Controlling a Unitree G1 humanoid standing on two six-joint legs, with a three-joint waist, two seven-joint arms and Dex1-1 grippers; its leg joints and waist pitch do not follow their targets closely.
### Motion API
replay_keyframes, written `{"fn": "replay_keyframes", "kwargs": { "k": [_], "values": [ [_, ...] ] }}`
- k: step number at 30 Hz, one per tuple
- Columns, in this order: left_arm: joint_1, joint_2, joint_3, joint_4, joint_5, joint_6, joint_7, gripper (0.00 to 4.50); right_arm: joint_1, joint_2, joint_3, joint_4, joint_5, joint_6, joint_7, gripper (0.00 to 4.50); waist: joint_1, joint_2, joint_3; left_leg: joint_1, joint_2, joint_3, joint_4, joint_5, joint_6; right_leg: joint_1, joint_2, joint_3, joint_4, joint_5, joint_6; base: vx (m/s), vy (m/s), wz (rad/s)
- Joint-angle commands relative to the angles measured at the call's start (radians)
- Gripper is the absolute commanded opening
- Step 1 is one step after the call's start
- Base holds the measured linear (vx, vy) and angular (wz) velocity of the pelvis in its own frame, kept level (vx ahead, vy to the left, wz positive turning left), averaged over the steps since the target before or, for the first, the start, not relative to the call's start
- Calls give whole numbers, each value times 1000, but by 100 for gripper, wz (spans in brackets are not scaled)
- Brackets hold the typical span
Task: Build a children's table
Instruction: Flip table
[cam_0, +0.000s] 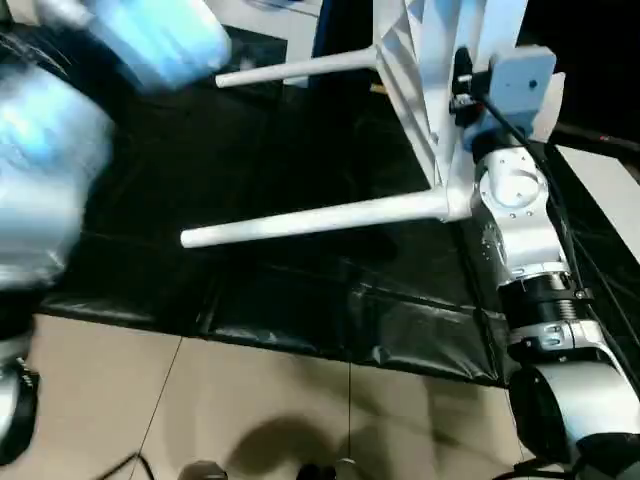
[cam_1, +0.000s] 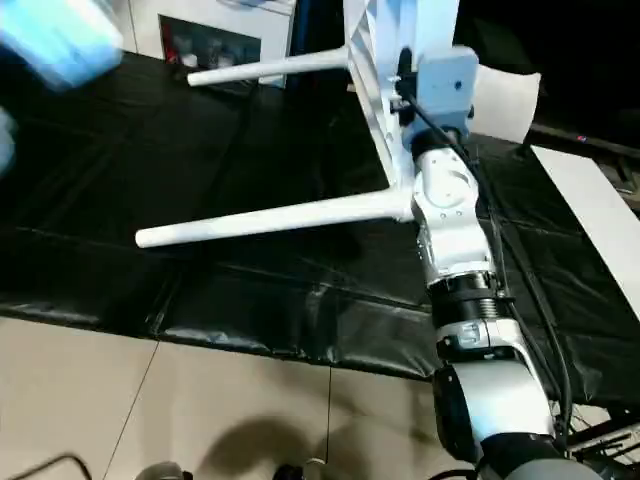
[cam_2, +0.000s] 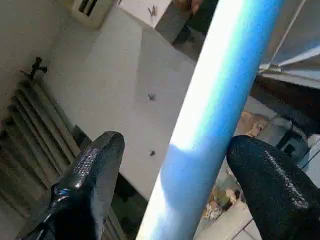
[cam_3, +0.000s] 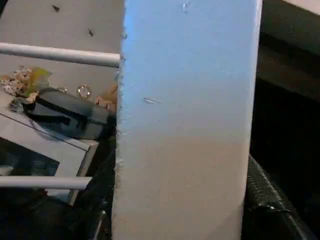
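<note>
the right gripper (cam_3: 180, 220) clamps the tabletop (cam_1: 400, 40) edge, holding it on its side above the black mat (cam_1: 250, 290), 2 legs (cam_1: 270, 220) jutting sideways. the left gripper (cam_2: 170, 185) stands wide around another leg (cam_2: 210, 115). the plastic looks light, stiff and slick, so gripping near the sockets seems safest.

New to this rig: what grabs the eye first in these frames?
The white tabletop tipped up on edge at the top centre, held by the right pincer, its two fitted legs sticking out sideways over the black mat. In the left wrist view, another leg runs between the left pincer's spread fingers.
</note>
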Motion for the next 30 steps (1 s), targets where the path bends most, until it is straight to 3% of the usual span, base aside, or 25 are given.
{"fn": "replay_keyframes", "kwargs": {
  "k": [1,7,10,13,20,24,28,30],
  "values": [
    [-21,-2,3,40,22,10,14,378,-25,-71,47,-77,-136,-34,16,165,1,24,-81,-8,44,-14,-62,42,-23,91,-89,85,-53,-99,12,0,0,0],
    [-20,-22,11,92,3,-10,7,337,-33,-90,58,-100,-156,-27,6,165,4,27,-82,-4,48,-16,-63,51,-23,91,-91,86,-49,-67,-7,0,0,0],
    [-15,-31,19,107,7,-10,17,301,-39,-96,60,-104,-158,-24,6,165,4,24,-83,-7,46,-15,-62,56,-18,94,-92,87,-48,-51,-18,0,0,0],
    [-11,-37,19,111,4,-15,16,290,-47,-104,62,-107,-164,-24,8,165,4,23,-81,-8,45,-14,-63,41,-16,94,-92,87,-52,-83,-9,0,0,0],
    [-5,-56,52,128,-14,-1,33,215,-86,-129,78,-124,-175,-32,23,165,4,21,-81,-8,43,-14,-62,31,-17,93,-90,85,-55,-111,6,0,0,0],
    [-10,-63,64,133,-29,-2,27,195,-133,-160,90,-113,-185,-49,57,165,4,19,-84,-10,43,-13,-59,63,-5,93,-88,85,-48,-61,-3,0,0,0],
    [1,-103,105,136,-83,34,34,183,-187,-194,106,-98,-167,-74,138,165,3,17,-84,-10,43,-12,-58,74,5,93,-88,85,-45,-37,-18,0,0,0],
    [15,-147,155,118,-150,82,31,181,-221,-217,118,-92,-131,-96,217,165,3,15,-83,-14,42,-11,-57,62,13,95,-90,84,-49,-52,-22,0,0,0]
  ]
}}
